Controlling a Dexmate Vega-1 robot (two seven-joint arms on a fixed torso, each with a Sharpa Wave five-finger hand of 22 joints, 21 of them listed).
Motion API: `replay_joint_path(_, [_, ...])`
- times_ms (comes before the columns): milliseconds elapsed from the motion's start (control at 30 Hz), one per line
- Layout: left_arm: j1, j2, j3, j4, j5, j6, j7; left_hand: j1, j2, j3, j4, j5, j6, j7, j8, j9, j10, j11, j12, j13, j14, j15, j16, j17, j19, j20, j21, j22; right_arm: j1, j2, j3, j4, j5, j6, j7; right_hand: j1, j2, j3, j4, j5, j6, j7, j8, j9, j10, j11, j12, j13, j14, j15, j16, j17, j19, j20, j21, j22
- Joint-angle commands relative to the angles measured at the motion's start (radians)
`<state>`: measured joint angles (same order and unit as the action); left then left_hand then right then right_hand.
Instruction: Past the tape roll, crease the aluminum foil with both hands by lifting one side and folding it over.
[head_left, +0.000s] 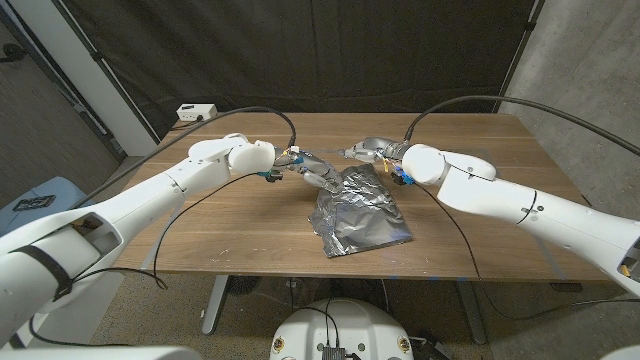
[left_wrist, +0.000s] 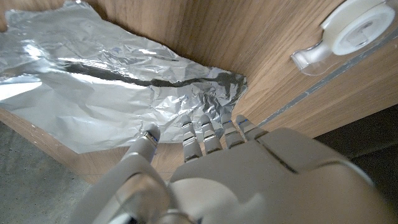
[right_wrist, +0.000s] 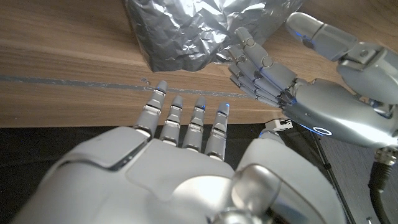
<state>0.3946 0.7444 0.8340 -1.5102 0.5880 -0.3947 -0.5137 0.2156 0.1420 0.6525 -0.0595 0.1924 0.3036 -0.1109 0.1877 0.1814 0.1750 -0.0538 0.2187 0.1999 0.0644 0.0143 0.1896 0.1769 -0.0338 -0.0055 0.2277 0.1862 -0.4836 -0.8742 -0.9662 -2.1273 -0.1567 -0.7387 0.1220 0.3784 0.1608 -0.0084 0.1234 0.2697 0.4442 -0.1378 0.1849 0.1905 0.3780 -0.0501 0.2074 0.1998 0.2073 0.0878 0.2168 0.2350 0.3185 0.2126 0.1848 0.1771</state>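
Two robot hands: left robot hand (head_left: 312, 176) touching one foil sheet (head_left: 362, 212) (crumpled); right robot hand (head_left: 368, 151) apart.

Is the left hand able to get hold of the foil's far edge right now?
Probably yes. The left hand has its fingertips right at the crumpled edge of the aluminum foil, with nothing between them. The tape roll lies off to the side.

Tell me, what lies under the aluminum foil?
The aluminum foil rests on the wooden table, whose bare wood shows around it. Anything beneath the crumpled sheet is covered.
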Motion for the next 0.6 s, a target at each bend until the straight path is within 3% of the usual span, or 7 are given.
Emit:
replay_joint_path(33, [-0.001, -0.005, 0.003, 0.002, -0.007, 0.006, -0.005, -0.004, 0.002, 0.007, 0.002, 0.001, -0.001, -0.004, -0.003, 0.001, -0.001, -0.004, 0.002, 0.002, 0.008, -0.002, -0.002, 0.000, 0.000, 0.002, -0.003, 0.001, -0.028, 0.010, -0.042, 0.058, -0.280, 0.071, 0.052, -0.017, 0.000, -0.002, 0.014, 0.004, 0.001, 0.008, 0.005, -0.001, 0.005, -0.022, 0.001, -0.001, -0.002, -0.013, 0.004, 0.002, -0.012, 0.000, 0.001, -0.001])
replay_joint_path(267, [-0.008, -0.011, 0.007, 0.020, -0.011, -0.004, 0.001, -0.005, 0.002, 0.008, 0.002, 0.001, -0.001, -0.004, -0.003, 0.001, 0.000, -0.004, 0.002, 0.002, 0.008, -0.003, -0.003, 0.000, 0.001, 0.002, -0.003, 0.001, -0.041, 0.040, -0.041, 0.111, -0.406, 0.114, 0.105, -0.033, 0.000, -0.003, 0.022, 0.007, -0.015, 0.009, 0.002, -0.003, -0.011, -0.035, -0.009, -0.003, -0.024, -0.022, -0.003, 0.000, -0.049, -0.004, -0.007, -0.002])
replay_joint_path(600, [-0.017, -0.011, 0.008, 0.044, -0.018, -0.018, 0.008, -0.006, 0.002, 0.009, 0.002, 0.001, 0.000, -0.004, -0.002, 0.001, 0.000, -0.005, 0.002, 0.002, 0.008, -0.003, -0.003, 0.000, 0.001, 0.002, -0.004, 0.001, -0.078, 0.083, -0.011, 0.205, -0.504, 0.225, 0.104, -0.056, -0.002, -0.007, 0.031, 0.010, -0.042, 0.013, -0.002, -0.004, -0.017, -0.042, -0.013, -0.004, -0.046, -0.019, -0.009, -0.002, -0.090, -0.009, -0.012, -0.003])
